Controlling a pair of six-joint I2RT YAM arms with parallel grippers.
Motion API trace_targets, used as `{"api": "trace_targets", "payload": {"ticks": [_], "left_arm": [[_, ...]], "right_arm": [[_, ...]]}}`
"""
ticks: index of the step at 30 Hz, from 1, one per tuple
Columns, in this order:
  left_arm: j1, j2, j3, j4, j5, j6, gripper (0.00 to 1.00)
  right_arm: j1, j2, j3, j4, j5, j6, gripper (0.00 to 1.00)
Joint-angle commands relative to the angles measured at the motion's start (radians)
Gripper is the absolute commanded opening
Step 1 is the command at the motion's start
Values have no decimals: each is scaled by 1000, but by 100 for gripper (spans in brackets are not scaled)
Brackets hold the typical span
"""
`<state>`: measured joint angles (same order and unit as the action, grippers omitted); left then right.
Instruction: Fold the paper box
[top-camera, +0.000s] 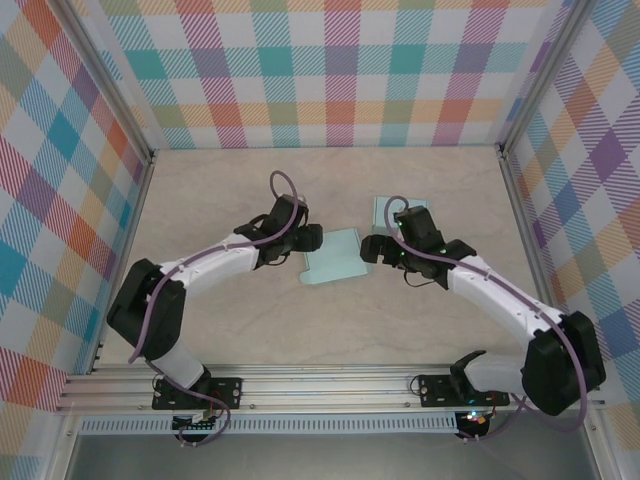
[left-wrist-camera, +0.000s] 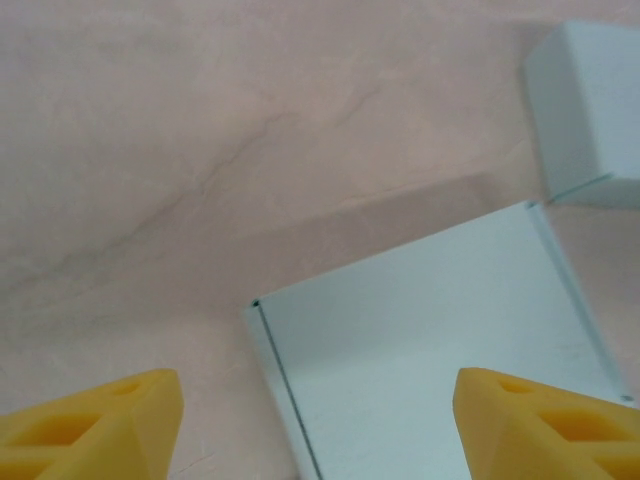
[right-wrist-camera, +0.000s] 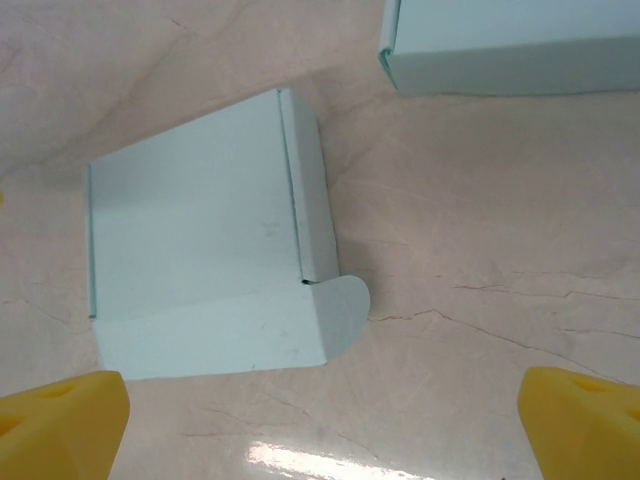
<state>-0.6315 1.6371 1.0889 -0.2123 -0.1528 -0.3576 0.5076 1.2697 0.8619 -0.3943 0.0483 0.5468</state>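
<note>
A pale blue paper box (top-camera: 334, 258) lies in the middle of the table, partly folded, with a creased side strip and a rounded tab. In the left wrist view its panel (left-wrist-camera: 430, 340) lies below and between my yellow fingertips (left-wrist-camera: 90, 425). In the right wrist view the box (right-wrist-camera: 205, 265) sits left of centre with its rounded tab (right-wrist-camera: 340, 310) pointing right. My left gripper (top-camera: 312, 238) hovers open at the box's left edge. My right gripper (top-camera: 372, 250) hovers open at its right edge. Neither holds anything.
A second pale blue folded box (top-camera: 398, 212) stands just behind the right gripper, seen as box (right-wrist-camera: 510, 45) and box (left-wrist-camera: 590, 110) in the wrist views. Plaid walls enclose the table on three sides. Aluminium rails run along the near edge.
</note>
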Motion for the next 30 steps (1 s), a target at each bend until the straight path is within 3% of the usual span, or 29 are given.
{"api": "trace_targets", "payload": {"ticks": [1,13,21,30], "left_arm": [[5,48,-11,-3,-21,-22,68],[48,125,-29,23,29,-57,52],[92,108,-100,71,101,-95,45],[144,102,-174,147,189,-146,29]], "right_arm": [[-24,65,8,58,-56,36,100],[-103,276,20,236,-296,102,100],[-110,360,26,316,-380,132,100],[-129,417,8,418,-471,177,100]]}}
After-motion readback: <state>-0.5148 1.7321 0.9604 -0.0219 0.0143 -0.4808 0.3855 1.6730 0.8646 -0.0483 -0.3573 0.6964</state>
